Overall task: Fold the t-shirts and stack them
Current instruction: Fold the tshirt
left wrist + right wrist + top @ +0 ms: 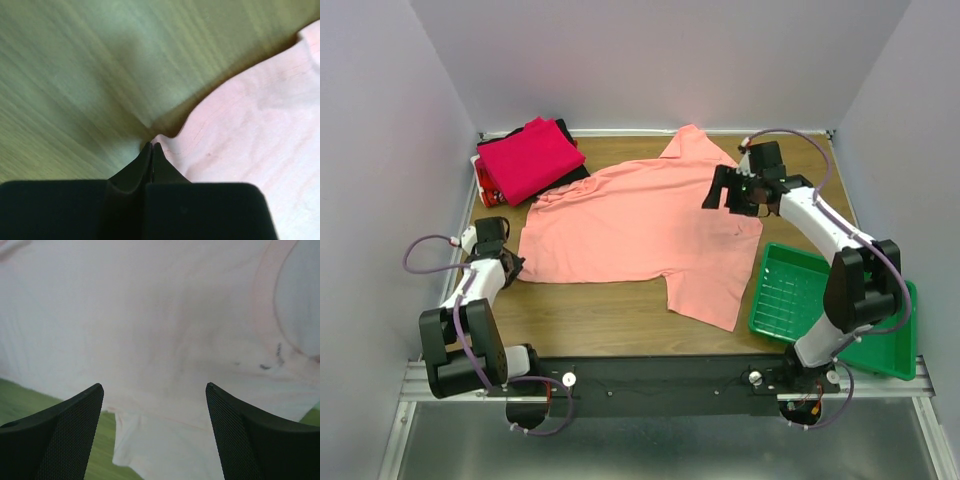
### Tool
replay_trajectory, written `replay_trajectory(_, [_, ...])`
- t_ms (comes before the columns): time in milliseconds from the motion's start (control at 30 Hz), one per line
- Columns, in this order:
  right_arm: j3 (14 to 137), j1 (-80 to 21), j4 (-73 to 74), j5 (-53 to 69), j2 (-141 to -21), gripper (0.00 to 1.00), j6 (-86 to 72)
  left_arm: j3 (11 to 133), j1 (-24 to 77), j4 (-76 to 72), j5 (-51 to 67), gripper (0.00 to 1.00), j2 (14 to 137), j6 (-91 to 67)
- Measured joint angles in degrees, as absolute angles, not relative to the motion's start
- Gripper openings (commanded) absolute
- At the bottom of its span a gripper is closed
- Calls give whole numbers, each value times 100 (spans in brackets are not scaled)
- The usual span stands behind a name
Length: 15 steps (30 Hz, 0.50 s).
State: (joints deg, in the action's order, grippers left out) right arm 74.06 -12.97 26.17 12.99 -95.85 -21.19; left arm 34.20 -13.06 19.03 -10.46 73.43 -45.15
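Starting the fold: left fingers (pixel 142 167) pinch the salmon-pink t-shirt (pixel 640 220) at its nine-o'clock hem; right fingers (pixel 65 432), wide open, must grip next.

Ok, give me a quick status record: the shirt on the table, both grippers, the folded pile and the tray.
shirt in work: salmon-pink shirt, spread flat mid-table, not yet folded
left gripper: shut, seemingly pinching the shirt's near-left hem corner
right gripper: open, above the shirt's collar end, gripping nothing
stack: far-left corner, magenta shirt on top, black and red beneath
green tray: near right, beside the shirt's near sleeve
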Motion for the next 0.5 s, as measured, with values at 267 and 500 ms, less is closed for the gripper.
replay_trajectory(267, [6514, -2668, 3677, 1125, -8794, 85, -2246, 3837, -1573, 1599, -945, 0, 7723, -4198])
replay_trajectory(500, [5999, -2659, 4646, 952, -7942, 76, -2554, 4027, -1988, 1291, -773, 0, 8121, -3983])
